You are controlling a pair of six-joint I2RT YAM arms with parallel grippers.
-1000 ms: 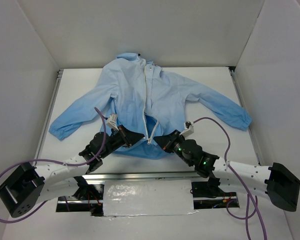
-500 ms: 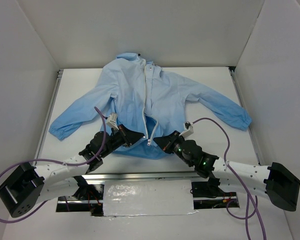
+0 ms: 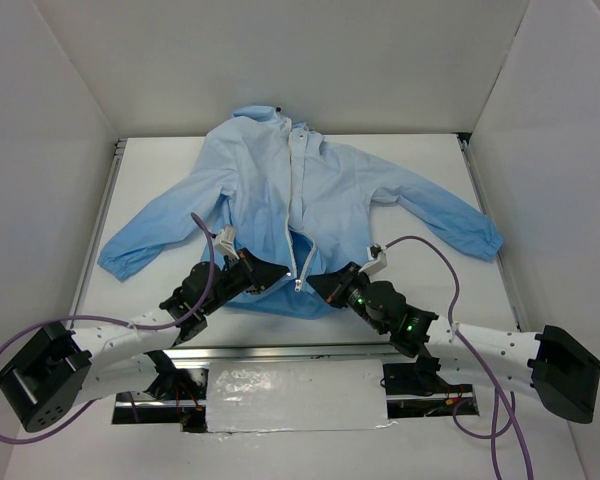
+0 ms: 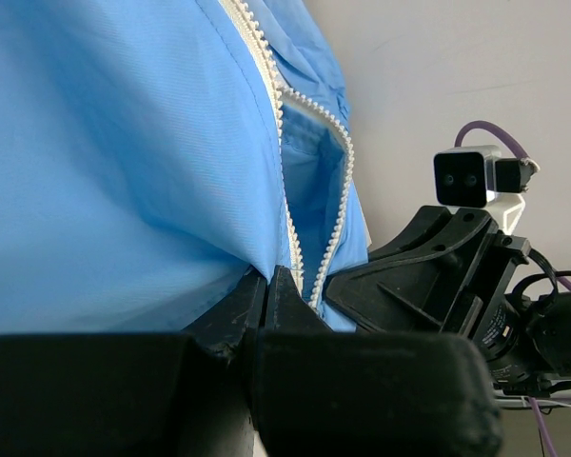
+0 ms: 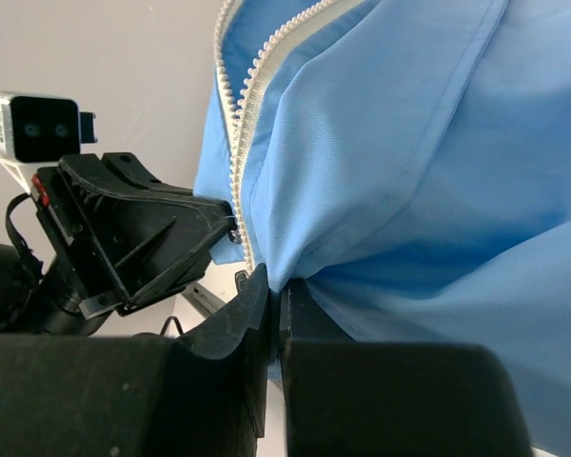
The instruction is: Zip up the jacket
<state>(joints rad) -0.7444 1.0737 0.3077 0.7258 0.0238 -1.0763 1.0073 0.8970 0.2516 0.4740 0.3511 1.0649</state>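
White walls enclose a pale table (image 3: 155, 165), on which the jacket (image 3: 250, 190) is spread flat, collar toward the far wall and sleeves stretched to either side. Its zipper (image 3: 292, 215) is seen down the front centre. Near the hem the two rows of teeth (image 4: 341, 190) are parted. On one side of the teeth the hem is pinched by the left gripper (image 4: 267, 283), closed tight on the fabric. The other side is clamped likewise by the right gripper (image 5: 275, 286), just beside the teeth. Both grippers are held close together, facing each other.
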